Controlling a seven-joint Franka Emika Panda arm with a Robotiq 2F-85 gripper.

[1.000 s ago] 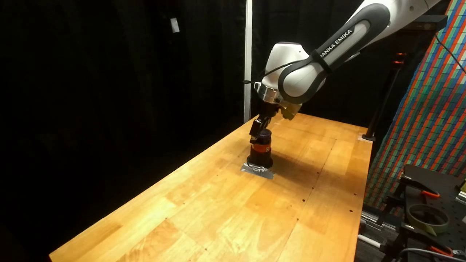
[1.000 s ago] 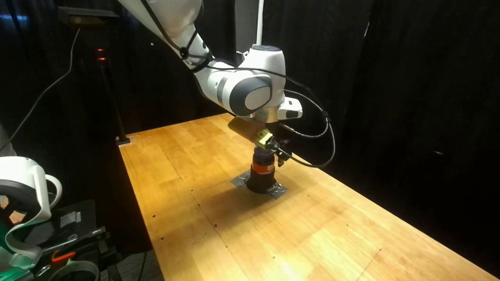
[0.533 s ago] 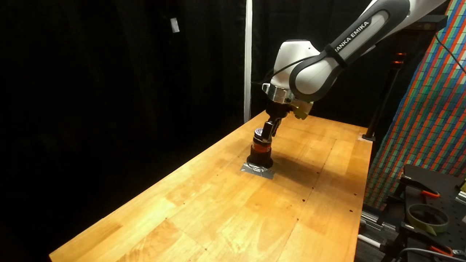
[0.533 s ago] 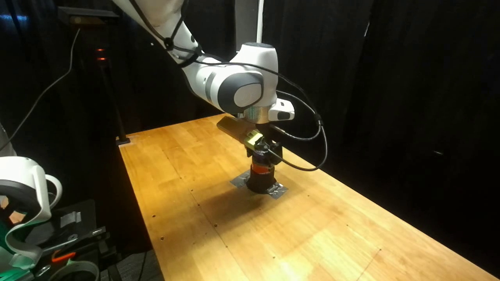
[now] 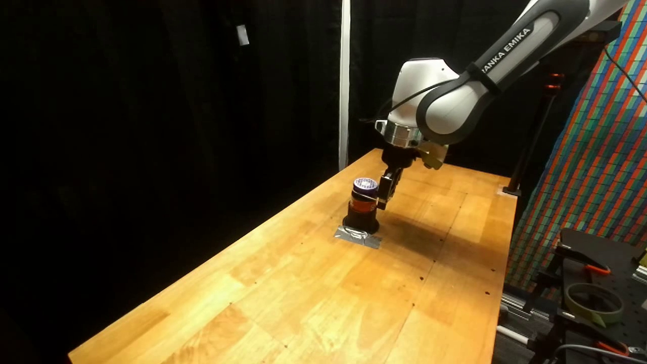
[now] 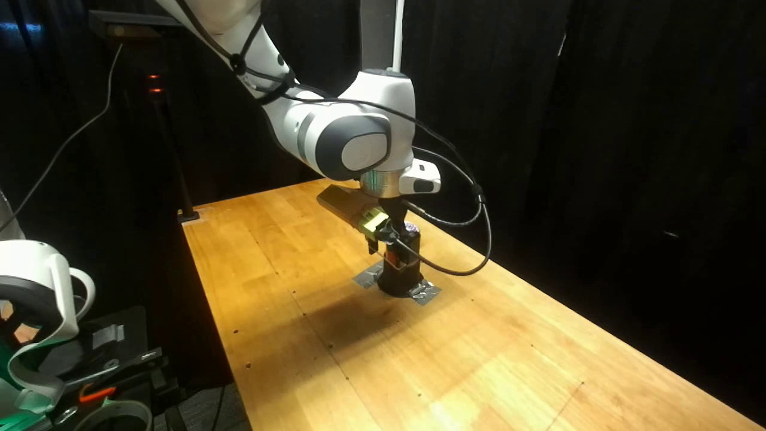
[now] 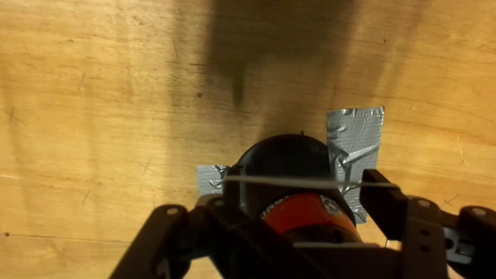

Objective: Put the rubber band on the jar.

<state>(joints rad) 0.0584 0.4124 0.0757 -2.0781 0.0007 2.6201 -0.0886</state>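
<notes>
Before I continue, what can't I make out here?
Thin pale rubber band, full loop: in the wrist view, partly covered by the black two-fingered gripper.
Print on the purple-and-white lid of the dark cylindrical jar with an orange-red label: in an exterior view, too small to read.
White robot arm, upper end: in both exterior views, cut off by the top edge.

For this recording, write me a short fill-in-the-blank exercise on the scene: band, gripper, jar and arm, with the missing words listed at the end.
1. In the wrist view, the pale rubber band runs from one of the fingers to the ____.
2. With those fingers apart, the gripper is ____ rather than shut.
3. The jar stands ____ rather than lying on its side.
4. In an exterior view, the lettering on the arm ends with the word ____.
Missing words: other; open; upright; EMIKA.
</notes>
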